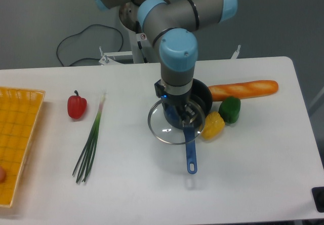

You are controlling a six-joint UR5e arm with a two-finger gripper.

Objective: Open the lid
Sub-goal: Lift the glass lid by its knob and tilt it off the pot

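The lid [164, 131], a clear glass disc with a thin metal rim, hangs a little to the left of the dark saucepan [205, 99], overlapping its left edge. My gripper [175, 114] points down over the lid's middle and is shut on its blue knob, which the fingers mostly hide. The saucepan's long blue handle [190, 154] points toward the table's front edge. Part of the pan's dark inside shows to the right of my wrist.
A yellow pepper [212, 125] and a green pepper [230, 109] lie right of the pan, with a baguette [244, 89] behind them. Left of the pan are green onions [91, 144], a red pepper [76, 106] and a yellow basket [17, 139] at the table's left edge.
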